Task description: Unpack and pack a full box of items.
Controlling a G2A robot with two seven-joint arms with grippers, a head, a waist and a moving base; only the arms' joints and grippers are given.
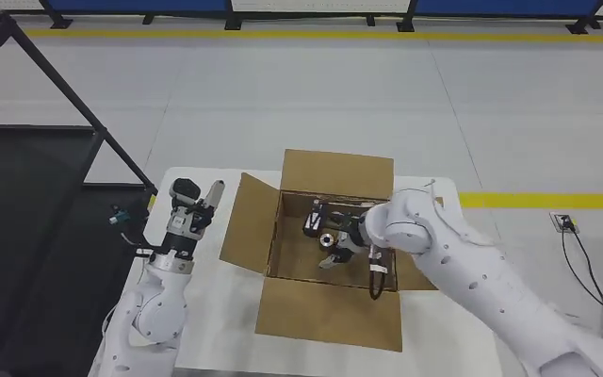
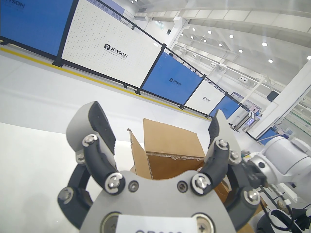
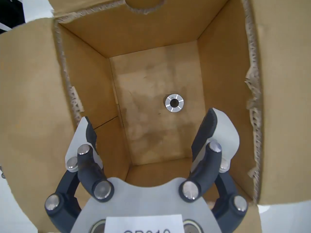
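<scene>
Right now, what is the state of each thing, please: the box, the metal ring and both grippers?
Box: open, flaps folded out, upright.
Metal ring: loose on the box floor, hole facing up.
Left gripper: open, empty, beside the box.
Right gripper: open, empty, above the ring, not touching it.

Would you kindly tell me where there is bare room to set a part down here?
In the cardboard box the floor is bare around the slotted metal ring near its middle. The table has a free strip between the box and the left gripper. It is crowded at the box mouth, where the open right gripper hangs.
</scene>
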